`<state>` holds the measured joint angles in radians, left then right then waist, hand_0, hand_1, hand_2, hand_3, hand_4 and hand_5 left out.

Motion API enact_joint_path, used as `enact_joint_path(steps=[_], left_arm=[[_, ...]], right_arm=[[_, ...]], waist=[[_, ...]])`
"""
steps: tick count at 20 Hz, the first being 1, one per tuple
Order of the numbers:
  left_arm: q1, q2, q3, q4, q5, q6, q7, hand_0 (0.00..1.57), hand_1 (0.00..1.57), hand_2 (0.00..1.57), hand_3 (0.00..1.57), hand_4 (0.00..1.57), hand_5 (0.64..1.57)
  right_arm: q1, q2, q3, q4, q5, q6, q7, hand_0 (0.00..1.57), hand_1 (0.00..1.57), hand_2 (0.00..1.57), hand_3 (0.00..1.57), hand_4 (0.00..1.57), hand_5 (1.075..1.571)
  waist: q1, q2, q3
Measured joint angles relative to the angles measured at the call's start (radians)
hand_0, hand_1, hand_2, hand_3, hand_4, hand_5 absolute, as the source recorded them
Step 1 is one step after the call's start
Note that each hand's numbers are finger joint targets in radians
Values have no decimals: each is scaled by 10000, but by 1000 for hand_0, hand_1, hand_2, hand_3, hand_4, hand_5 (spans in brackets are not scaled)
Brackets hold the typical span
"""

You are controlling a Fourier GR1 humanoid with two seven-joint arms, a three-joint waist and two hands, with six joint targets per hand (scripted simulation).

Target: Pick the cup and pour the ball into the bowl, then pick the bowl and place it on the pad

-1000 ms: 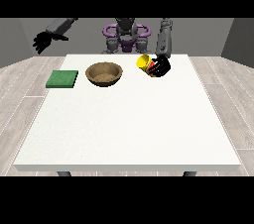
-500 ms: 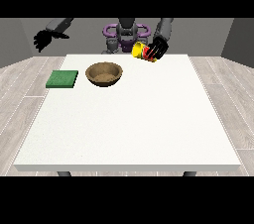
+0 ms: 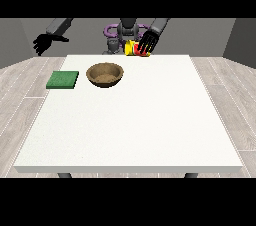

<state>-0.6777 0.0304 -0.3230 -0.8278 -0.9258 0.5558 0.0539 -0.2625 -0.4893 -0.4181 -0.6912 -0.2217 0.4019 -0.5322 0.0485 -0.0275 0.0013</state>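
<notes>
The hand at the view's right (image 3: 149, 42) is curled round a yellow cup (image 3: 132, 48) with red on it. It holds the cup in the air above the table's far edge, tipped on its side with the mouth pointing toward the view's left. A brown wooden bowl (image 3: 105, 74) rests on the white table (image 3: 135, 120), below and to the left of the cup. A green square pad (image 3: 63, 79) lies left of the bowl. The hand at the view's left (image 3: 42, 44) hangs in the air off the table's far left corner, holding nothing. No ball is visible.
The robot's dark torso (image 3: 125, 32) with purple rings stands behind the table's far edge. Grey wood-plank floor (image 3: 225, 85) surrounds the table on both sides.
The hand at the view's right has lifted the cup off the table, carried it leftward toward the bowl and tipped it onto its side. The other hand has barely moved.
</notes>
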Motion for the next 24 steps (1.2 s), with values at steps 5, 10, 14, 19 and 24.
enact_joint_path(steps=[5, 10, 14, 19, 24], left_arm=[[-404, -212, -1053, -353, -1107, -457, 1542, 562, 562, 1571, 1564, 914, 1570], [-889, -277, -2022, -602, -2174, -788, 2825, 552, 552, 1571, 1571, 885, 1571], [-1068, -295, -2559, -542, -3050, -1040, 3352, 303, 303, 1571, 1571, 902, 1570], [-956, -300, -3411, -640, -3929, -1391, 3862, 0, 0, 1571, 1571, 913, 1547], [-1117, -303, -4011, -577, -4517, -2384, 3771, 0, 0, 1571, 1571, 1244, 1400]], right_arm=[[-440, -173, 63, 349, 88, 17, 84, 0, 0, 0, 0, 0, 1537], [-1265, -178, 193, 510, 212, -328, 354, 0, 0, 0, 222, 0, 1533], [-1726, 99, 431, 413, 351, -691, 633, 0, 0, 0, 223, 0, 1533], [-2267, 289, 579, 362, 356, -869, 936, 0, 0, 0, 252, 0, 1525], [-2374, 363, 649, 397, 301, -650, 885, 0, 0, 0, 190, 0, 1521]], waist=[[-126, 16, 1], [-230, 349, -5], [-365, 402, -9], [-575, 612, -8], [-789, 720, -9]])
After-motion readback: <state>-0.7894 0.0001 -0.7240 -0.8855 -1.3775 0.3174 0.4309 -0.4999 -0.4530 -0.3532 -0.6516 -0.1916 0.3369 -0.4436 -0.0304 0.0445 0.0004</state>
